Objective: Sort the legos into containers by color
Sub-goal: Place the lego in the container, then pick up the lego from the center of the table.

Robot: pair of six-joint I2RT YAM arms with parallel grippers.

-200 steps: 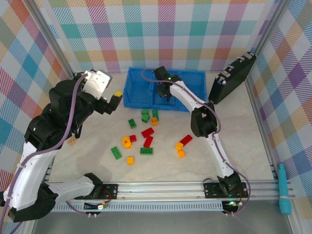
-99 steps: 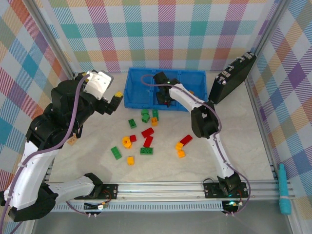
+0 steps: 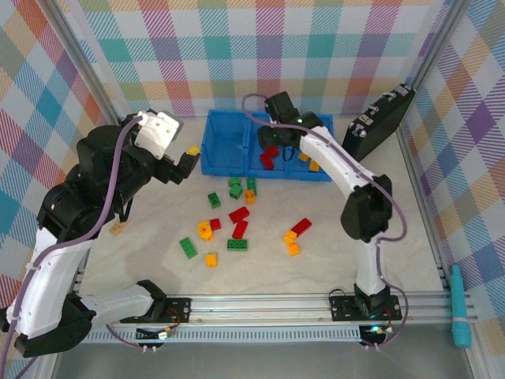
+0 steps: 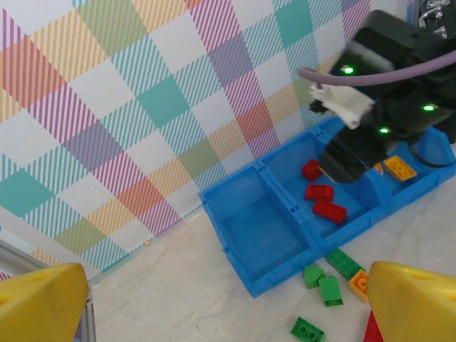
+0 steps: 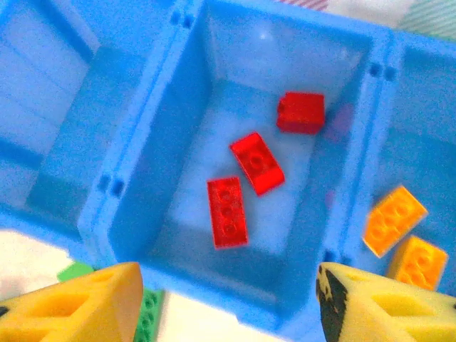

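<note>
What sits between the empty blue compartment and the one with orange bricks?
The middle compartment, holding three red bricks; the right wrist view shows it.

Three compartments [image 5: 178, 121]; inside, three red legos [image 5: 256, 162]; two orange legos [image 5: 394, 219].

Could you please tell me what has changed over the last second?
The right gripper has lifted away from the middle compartment and opened, apparently letting its load go; three red bricks lie inside. The left gripper stayed open on the left, and the loose bricks on the table have not moved.
</note>
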